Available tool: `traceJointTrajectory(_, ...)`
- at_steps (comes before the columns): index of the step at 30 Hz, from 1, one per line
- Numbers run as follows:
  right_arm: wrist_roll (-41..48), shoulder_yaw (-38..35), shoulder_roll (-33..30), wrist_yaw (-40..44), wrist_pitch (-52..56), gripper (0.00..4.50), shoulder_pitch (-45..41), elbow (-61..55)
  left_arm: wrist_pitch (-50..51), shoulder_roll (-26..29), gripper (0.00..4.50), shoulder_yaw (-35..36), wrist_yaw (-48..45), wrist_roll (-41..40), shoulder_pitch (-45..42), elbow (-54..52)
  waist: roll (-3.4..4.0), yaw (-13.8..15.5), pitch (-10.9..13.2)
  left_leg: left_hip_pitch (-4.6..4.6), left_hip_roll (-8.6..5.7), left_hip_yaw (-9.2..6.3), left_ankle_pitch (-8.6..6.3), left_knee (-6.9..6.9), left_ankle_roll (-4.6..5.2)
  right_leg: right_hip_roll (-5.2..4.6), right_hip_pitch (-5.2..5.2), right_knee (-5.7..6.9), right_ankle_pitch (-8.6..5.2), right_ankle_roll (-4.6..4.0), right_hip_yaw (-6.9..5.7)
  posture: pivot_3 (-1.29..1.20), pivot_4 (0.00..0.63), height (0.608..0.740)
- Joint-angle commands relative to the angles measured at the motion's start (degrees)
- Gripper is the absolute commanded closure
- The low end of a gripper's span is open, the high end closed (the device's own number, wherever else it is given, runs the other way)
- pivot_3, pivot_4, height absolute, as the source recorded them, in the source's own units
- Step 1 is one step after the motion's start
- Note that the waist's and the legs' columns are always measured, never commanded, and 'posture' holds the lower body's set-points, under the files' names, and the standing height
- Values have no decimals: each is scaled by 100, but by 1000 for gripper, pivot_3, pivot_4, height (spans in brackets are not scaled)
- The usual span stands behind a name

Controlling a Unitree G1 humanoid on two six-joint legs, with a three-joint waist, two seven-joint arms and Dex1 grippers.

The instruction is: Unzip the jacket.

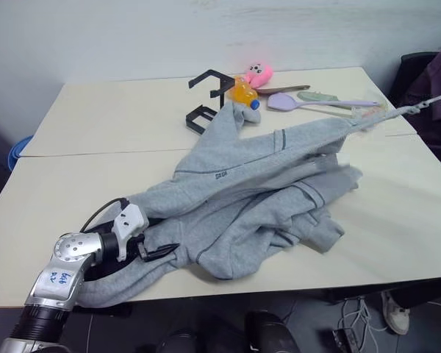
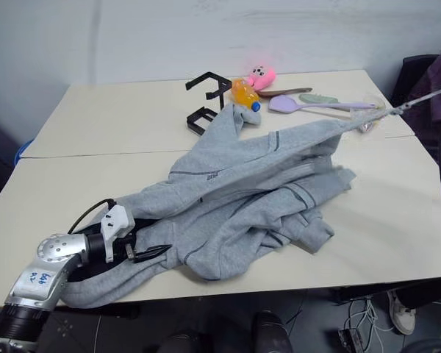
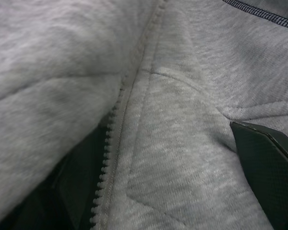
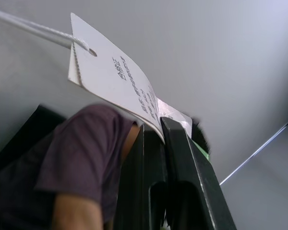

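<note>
The light grey fleece jacket (image 1: 242, 191) lies crumpled across the middle of the table, zip partly apart near the collar. In the left wrist view its zipper teeth (image 3: 108, 158) run beside a dark opening. My left gripper (image 1: 160, 251) is at the jacket's collar, shut on the fabric; one black finger (image 3: 264, 163) rests on the fleece. My right gripper (image 4: 152, 130) is shut on the white hang tag (image 4: 120, 81), with a green tag edge (image 4: 201, 149) behind it. A taut white string (image 1: 419, 107) runs from the jacket's stretched upper corner (image 1: 345, 126) off to the right.
At the table's far side stand black brackets (image 1: 209, 95), an orange bottle (image 1: 242, 93), a pink toy (image 1: 258, 73) and several pastel spoons (image 1: 316, 101). A person in a purple shirt (image 1: 435, 81) sits at the right. Cables lie on the floor (image 1: 353, 323).
</note>
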Motion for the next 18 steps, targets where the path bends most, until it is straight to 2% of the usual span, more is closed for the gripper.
traceJointTrajectory(1,253,-174,39,219,103,4470,318,48,53,119,0,-195,-95,314,378,483,8,1,0,-2,-1,2,0,-1,1,-1,-3,-1,0,0,1,0,150,740)
traceJointTrajectory(3,451,-247,186,611,-66,4470,450,-77,-125,47,0,-114,-160,206,407,384,26,-24,6,-4,-3,12,0,-7,1,-1,-12,-1,0,0,6,0,150,740)
traceJointTrajectory(6,1209,-592,584,1945,-155,4470,555,-311,-303,-54,0,29,-275,-12,452,242,28,-82,8,1,-1,18,1,-15,-1,4,-15,1,0,1,9,0,150,740)
traceJointTrajectory(9,1757,-700,845,3300,-4,3933,887,-848,-204,-151,0,309,-452,-554,531,-171,9,-93,20,0,5,13,2,-14,-2,9,-12,1,0,1,6,0,150,740)
traceJointTrajectory(12,2565,-859,990,4639,492,2953,1595,-1981,83,-114,0,650,-517,-1101,630,-721,-2,-12,26,-17,6,-2,-4,-14,5,5,-15,7,0,1,-4,0,150,740)
traceJointTrajectory(14,3428,-1025,1004,5517,1628,2246,2363,-3224,445,23,0,977,-547,-1574,707,-1134,-9,51,31,-44,6,-13,-7,-8,10,4,-31,4,1,2,-12,0,150,740)
traceJointTrajectory(16,4270,-1295,1016,5875,2568,1539,3067,-4514,772,223,0,1287,-624,-1921,822,-1414,-13,162,33,-83,11,-40,-9,18,12,3,-46,5,1,3,-30,0,150,740)
traceJointTrajectory(18,4716,-1426,993,6065,3094,959,3806,-5765,1027,454,0,1610,-776,-2183,1012,-1591,-14,226,34,-99,10,-48,-11,35,16,-1,-52,8,2,3,-39,0,150,740)
